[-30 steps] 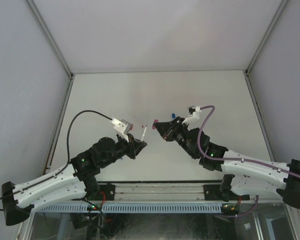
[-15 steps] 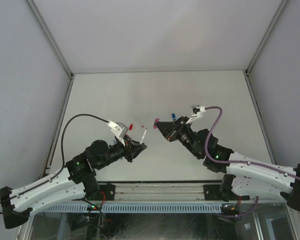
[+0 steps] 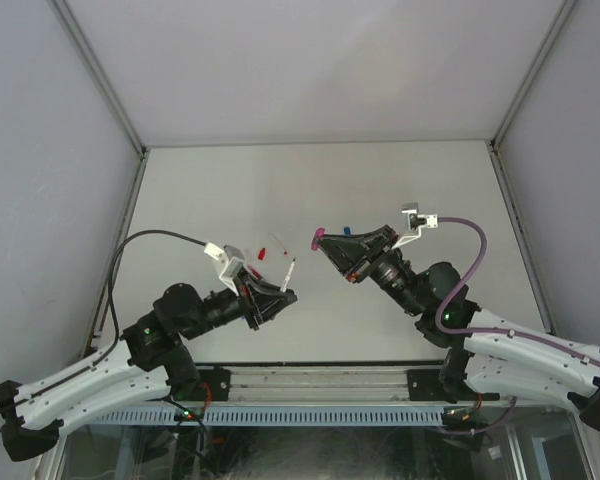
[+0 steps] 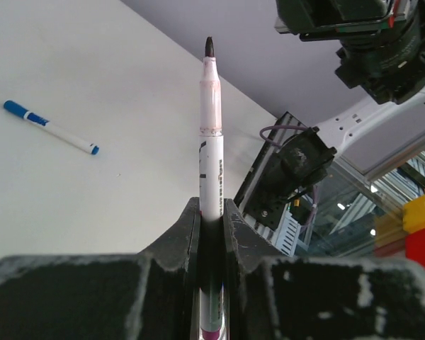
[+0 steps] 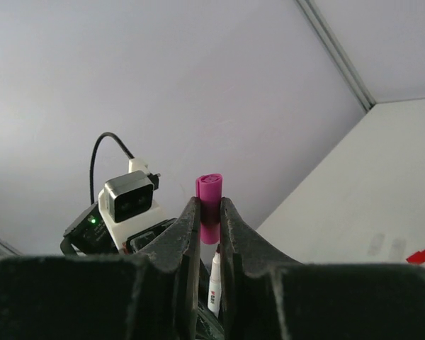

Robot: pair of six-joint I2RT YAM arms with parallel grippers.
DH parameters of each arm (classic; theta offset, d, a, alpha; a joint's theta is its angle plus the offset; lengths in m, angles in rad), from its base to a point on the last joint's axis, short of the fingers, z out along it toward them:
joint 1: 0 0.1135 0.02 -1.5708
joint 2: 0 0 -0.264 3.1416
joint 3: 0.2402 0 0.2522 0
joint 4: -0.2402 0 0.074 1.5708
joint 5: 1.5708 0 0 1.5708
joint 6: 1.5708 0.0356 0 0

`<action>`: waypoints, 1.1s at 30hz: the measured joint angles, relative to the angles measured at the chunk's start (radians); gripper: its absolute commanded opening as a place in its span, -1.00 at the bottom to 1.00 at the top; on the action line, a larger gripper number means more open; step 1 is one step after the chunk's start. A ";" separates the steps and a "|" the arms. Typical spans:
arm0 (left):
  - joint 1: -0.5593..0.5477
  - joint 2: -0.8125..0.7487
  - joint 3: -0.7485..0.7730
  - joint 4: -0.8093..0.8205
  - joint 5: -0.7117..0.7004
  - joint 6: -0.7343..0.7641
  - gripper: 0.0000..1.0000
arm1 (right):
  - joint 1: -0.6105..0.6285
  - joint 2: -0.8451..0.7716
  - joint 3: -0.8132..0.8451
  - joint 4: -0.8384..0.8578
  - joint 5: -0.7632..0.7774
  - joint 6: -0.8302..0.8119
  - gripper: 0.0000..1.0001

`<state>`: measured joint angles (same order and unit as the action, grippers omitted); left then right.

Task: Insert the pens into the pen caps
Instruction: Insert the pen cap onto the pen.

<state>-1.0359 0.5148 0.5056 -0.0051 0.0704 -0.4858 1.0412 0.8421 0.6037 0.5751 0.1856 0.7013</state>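
While the left gripper (image 4: 212,212) pinches a thin white uncapped marker pen (image 4: 211,134) and the right gripper (image 5: 210,212) clamps a short magenta plastic cap (image 5: 210,193), insertion looks next, needing tip-to-mouth alignment.

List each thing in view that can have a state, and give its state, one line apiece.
pen: uncapped, tip bare, clamped upright in the left end effector.
left end effector: shut on pen.
magenta cap: clamped in the right end effector, not yet on the pen.
right end effector: shut on magenta cap.
blue pen: lying on the table, seemingly capped.
red cap: lying loose on the table.
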 measured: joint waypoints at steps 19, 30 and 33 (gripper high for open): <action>0.000 0.021 0.002 0.065 0.092 -0.010 -1.00 | -0.013 0.049 0.000 0.083 -0.121 0.013 -1.00; -0.001 0.021 0.002 0.071 0.092 -0.010 -0.99 | -0.013 0.067 0.000 0.086 -0.143 0.029 -1.00; -0.001 0.021 0.002 0.071 0.092 -0.010 -1.00 | -0.013 0.072 -0.001 0.086 -0.145 0.036 -1.00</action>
<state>-1.0367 0.5358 0.5072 0.0658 0.1619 -0.4957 1.0279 0.9146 0.6029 0.6613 0.0406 0.7376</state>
